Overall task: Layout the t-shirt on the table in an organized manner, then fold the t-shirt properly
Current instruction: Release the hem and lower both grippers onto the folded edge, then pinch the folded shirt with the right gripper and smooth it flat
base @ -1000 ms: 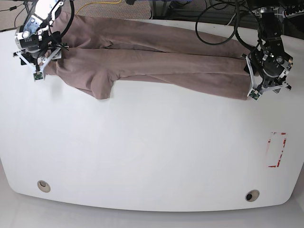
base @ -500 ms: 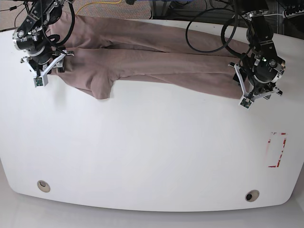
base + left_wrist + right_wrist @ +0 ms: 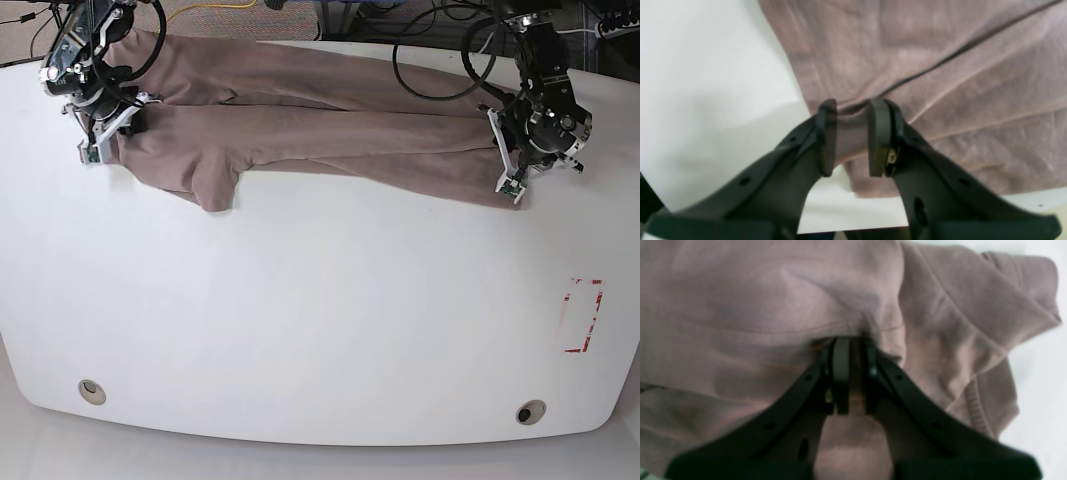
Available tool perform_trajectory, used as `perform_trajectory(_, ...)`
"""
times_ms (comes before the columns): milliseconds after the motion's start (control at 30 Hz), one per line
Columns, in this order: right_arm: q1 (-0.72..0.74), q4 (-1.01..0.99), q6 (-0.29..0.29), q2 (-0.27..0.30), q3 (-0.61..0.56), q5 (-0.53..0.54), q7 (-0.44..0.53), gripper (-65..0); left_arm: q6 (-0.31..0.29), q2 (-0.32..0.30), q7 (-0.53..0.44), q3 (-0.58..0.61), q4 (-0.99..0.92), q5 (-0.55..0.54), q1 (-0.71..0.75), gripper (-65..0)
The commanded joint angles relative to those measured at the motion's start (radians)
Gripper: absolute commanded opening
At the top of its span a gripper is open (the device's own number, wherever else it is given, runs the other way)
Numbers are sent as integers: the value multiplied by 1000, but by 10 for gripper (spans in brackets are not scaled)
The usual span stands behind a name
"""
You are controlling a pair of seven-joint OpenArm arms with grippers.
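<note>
Gripping t-shirt (image 3: 320, 130) at both ends along far edge of surface (image 3: 320, 330) | left gripper (image 3: 850, 136) fingers pinching a cloth fold, right gripper (image 3: 853, 373) fingers clamped on cloth | shirt bunched lengthwise, spreading unfinished, folding not started

left pincer (image 3: 851, 140) pinches a fold of the t-shirt (image 3: 940, 83) at its edge.
</note>
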Motion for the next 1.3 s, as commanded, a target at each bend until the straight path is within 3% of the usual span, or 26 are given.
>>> perform_trajectory(0,4,-61,-5,30,-25,-24,3,-593,2,-11,-5,-4,13,4,-15,-518)
perform_trajectory(133,39,-141,-5,64,-53,-24,67,-593,2,-11,-5,-2,12,6,-44,-518)
perform_trajectory(500,171,-274,-5,136,-59,-25,81,-593,2,-11,-5,-2,-212,6,-207,-517)
perform_trajectory(733,227,-281,-5,142,-60,-25,77,-593,2,-11,-7,-1,-311,6,-291,-513)
perform_trajectory(900,247,-276,-5,142,-60,-25,75,-587,2,-11,-10,-1,-355,4,-339,-453)
perform_trajectory(1033,254,-224,-5,138,-60,-24,75,-515,2,-11,-28,2,-355,4,-350,-425)
perform_trajectory(1267,265,-81,-5,130,-79,-13,20,-292,2,-11,-22,2,-272,2,-360,-425)
